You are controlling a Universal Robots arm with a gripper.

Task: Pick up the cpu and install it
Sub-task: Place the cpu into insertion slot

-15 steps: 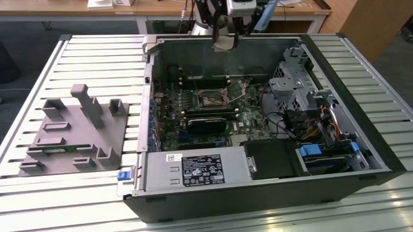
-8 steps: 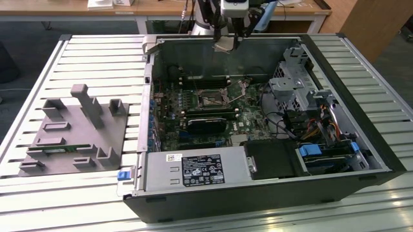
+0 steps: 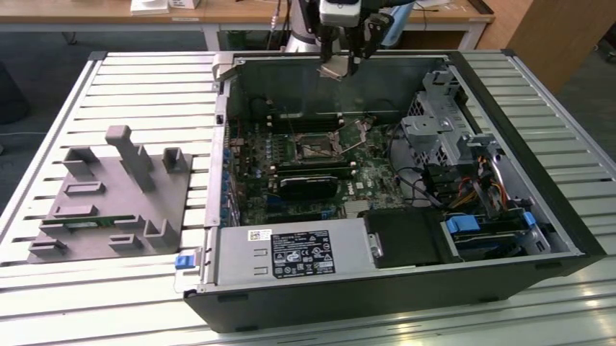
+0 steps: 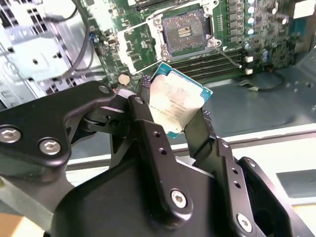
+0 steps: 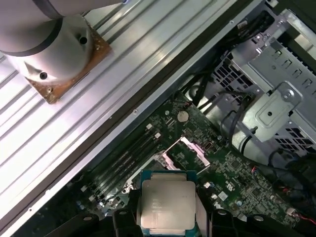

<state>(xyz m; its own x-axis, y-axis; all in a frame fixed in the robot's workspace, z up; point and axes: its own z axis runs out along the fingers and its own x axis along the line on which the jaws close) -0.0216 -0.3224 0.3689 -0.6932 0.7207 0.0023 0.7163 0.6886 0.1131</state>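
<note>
We are seeing the claw (image 4: 170, 112) gripping the cpu (image 4: 181, 98) over the open case (image 3: 337, 306); the socket (image 4: 183, 32) is lying uncovered inside, near the drive cage (image 3: 438, 122).

The cpu (image 4: 178, 106), a thin square chip with a silver-grey metal top and green rim, is held tilted and aloft between the black fingers of the gripper (image 4: 170, 118), at the upper middle of the exterior view.

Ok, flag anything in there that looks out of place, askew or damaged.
Nothing stands out. The gripper holds the cpu by its edges above the open case. The socket on the motherboard lies open and empty. No loose parts or damage visible.
</note>
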